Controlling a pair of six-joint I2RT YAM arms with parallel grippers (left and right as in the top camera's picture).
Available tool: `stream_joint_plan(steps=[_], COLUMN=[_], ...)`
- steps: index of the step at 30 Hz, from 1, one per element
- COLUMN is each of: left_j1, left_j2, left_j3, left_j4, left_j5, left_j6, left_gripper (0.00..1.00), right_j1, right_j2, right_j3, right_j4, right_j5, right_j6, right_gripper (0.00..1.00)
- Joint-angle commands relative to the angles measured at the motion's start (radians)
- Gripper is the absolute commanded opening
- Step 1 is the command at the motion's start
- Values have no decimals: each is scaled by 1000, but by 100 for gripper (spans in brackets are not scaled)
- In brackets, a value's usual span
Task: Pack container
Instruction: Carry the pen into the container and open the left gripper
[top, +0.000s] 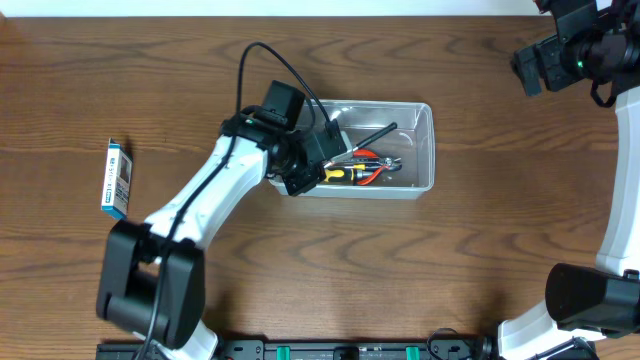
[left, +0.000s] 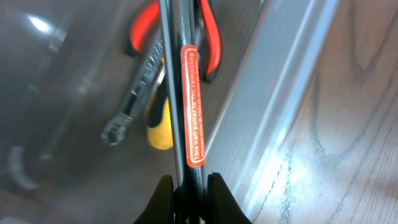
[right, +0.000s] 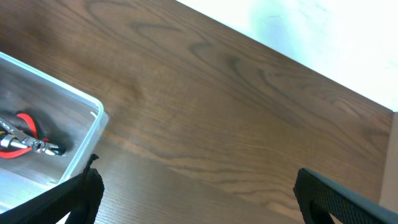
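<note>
Container: clear plastic bin (top: 426, 150) with rounded corners, standing on the wooden surface (top: 480, 260) near the middle, its long side running left to right.
Left gripper: the left gripper (left: 191, 199) reaches in over the bin's left end, its fingers pinched on the dark metal shaft of a nail puller (left: 194, 106).
Nail puller: a black bar with an orange printed label; in the overhead view it (top: 372, 136) runs on a slant from the gripper toward the bin's far right part.
Other contents: red-handled pliers (top: 375, 165), a screwdriver with a yellow and black handle (top: 338, 173) and a silver wrench (left: 134, 99) lie on the bin floor below the bar, close together and partly overlapping.
Right gripper: the right gripper (right: 196, 180) is spread wide, holding nothing, near the far right corner of the surface and well apart from the bin; a corner of the bin (right: 81, 124) and the pliers' jaws show in its wrist view.
Box: a small blue-and-white box (top: 117, 178) lies flat on the surface at the left, well apart from the bin.
</note>
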Motion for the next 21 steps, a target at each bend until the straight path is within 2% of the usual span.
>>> stream_joint_plan(steps=[1,5,6,10,15,17,21], left_j1=[-2,-1,-1,-1,-1,0,18], left_j2=[30,59,61,61,56,41,-15], left_j3=[4,4,4,4,5,14,58], left_j4=[4,5,5,5,15,31,51], left_j5=[26,23,23,22,-33,-87,-202], left_j6=[8,4,1,1,-8,-52,-153], left_gripper=[6,17,24,33,35,35,43], right_j1=[0,0,0,0,0,0,0], right_j2=[3,3,3,3,3,3,3], right_j3=[-6,-6,-6,-6,-6,-6,-6], right_j4=[-1,-1,-1,-1,-1,-1,-1], right_j5=[-12,-12,-12,-12,-12,-12,-12], right_j6=[1,1,1,1,1,1,1], right_gripper=[99,99,99,99,99,99,99])
